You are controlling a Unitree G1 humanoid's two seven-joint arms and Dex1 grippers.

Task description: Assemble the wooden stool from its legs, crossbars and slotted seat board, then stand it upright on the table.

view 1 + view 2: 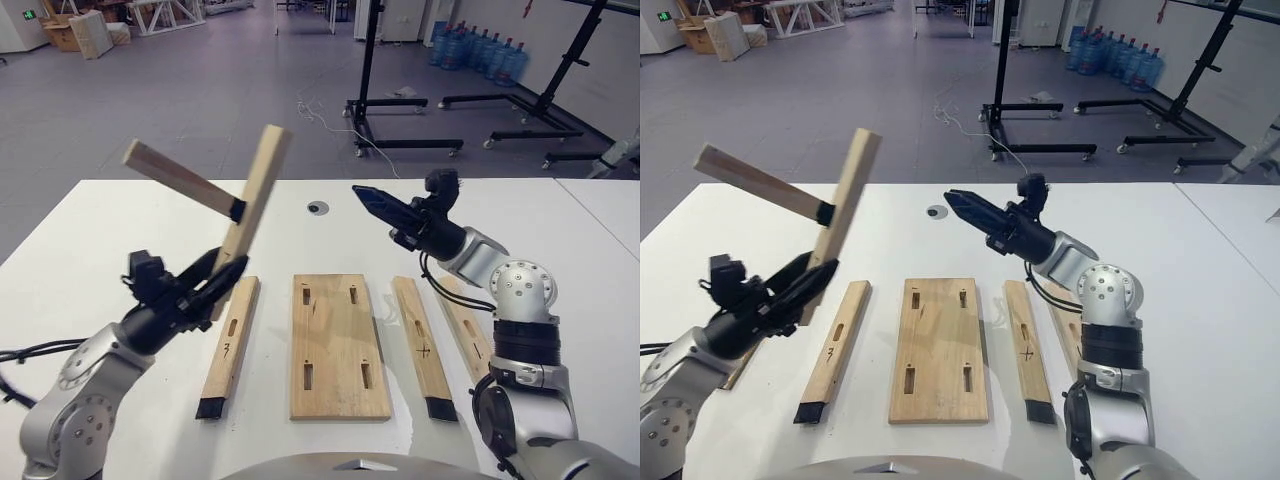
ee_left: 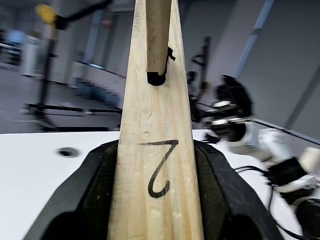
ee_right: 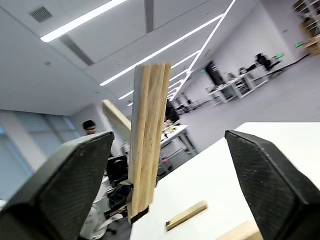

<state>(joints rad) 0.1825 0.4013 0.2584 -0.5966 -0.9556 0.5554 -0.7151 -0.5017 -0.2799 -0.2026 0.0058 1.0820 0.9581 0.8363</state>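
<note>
My left gripper point(image 1: 222, 272) is shut on the lower end of a wooden leg point(image 1: 255, 200) marked 2, held tilted above the table's left side. A crossbar point(image 1: 175, 178) sticks out of the leg's slot toward the left. In the left wrist view the leg point(image 2: 157, 150) stands between the black fingers point(image 2: 100, 200). My right gripper point(image 1: 375, 205) hangs open in the air over the table's back middle, pointing at the held leg point(image 3: 147, 150), nothing between its fingers point(image 3: 75, 190). The slotted seat board point(image 1: 338, 345) lies flat at the centre.
One leg point(image 1: 230, 345) lies left of the seat board and two legs point(image 1: 423, 345) point(image 1: 465, 330) lie to its right. A round cable hole point(image 1: 318, 208) sits at the table's back. Black stand frames point(image 1: 400, 110) are on the floor beyond the table point(image 1: 100, 230).
</note>
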